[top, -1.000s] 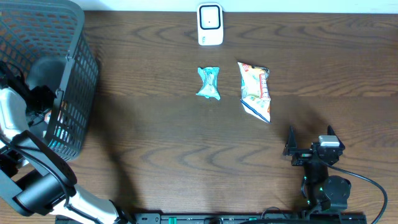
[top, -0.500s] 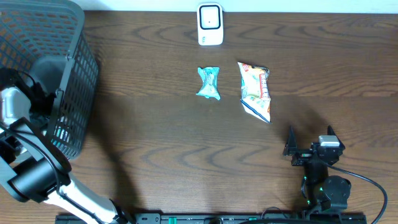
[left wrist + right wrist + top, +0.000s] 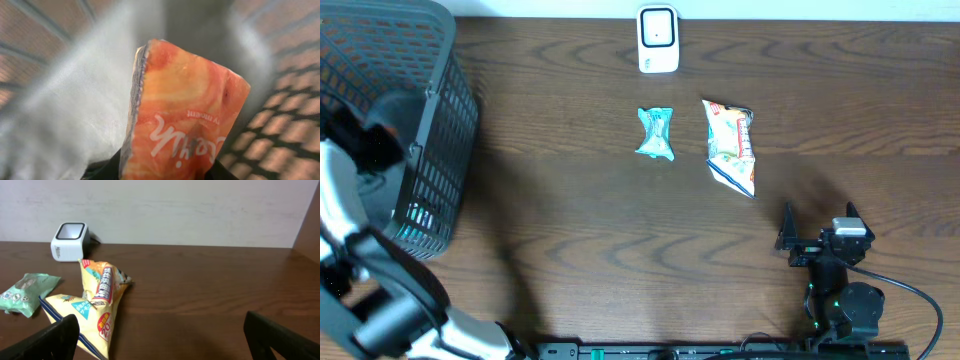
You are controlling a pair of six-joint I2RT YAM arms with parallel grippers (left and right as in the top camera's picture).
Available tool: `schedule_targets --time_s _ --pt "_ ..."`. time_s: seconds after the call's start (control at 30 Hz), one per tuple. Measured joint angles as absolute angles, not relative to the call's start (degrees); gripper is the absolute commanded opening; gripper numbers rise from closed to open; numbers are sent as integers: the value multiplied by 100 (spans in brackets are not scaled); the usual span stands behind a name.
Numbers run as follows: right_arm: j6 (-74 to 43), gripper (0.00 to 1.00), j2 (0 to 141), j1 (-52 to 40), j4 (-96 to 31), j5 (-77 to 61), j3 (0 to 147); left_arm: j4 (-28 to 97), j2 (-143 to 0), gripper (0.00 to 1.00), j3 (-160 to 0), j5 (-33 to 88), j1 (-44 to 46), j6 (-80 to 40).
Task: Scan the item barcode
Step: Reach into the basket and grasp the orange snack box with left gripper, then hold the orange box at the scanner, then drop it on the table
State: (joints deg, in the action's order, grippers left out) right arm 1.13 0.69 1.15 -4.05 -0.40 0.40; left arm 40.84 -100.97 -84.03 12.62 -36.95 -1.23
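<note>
Dark plastic mesh basket [image 3: 440, 190], far left: our orange crinkly snack packet [image 3: 185, 115] is inside it, pinched low by the closed left gripper [image 3: 162, 174].
Lifting it clear of the rim, we should face its barcode to the white box scanner [image 3: 658, 40]; right gripper [image 3: 818, 224] gapes empty.

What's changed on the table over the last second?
The left end effector, down in the basket, closed on the orange packet, its arm shifting slightly. The right end effector stayed open and still; scanner, teal packet and yellow snack bag unmoved.
</note>
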Motion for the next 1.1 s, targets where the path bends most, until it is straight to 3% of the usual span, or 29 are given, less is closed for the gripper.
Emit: schedule_targets --time_s 0.3,0.6,0.87,1.1 --pt "113 99 69 115 -405 -40 40 3205 -8814 31 -8490 1538 -3697 -910" --pt "113 99 69 115 -408 -40 40 1636 -8036 31 -8490 3704 -3546 -2488" --pt "113 99 69 115 -405 -40 40 1457 -8025 31 -8497 4584 -1406 -3183" --pt "113 99 69 115 -408 -40 40 2381 -8420 31 -8503 3433 556 -2777"
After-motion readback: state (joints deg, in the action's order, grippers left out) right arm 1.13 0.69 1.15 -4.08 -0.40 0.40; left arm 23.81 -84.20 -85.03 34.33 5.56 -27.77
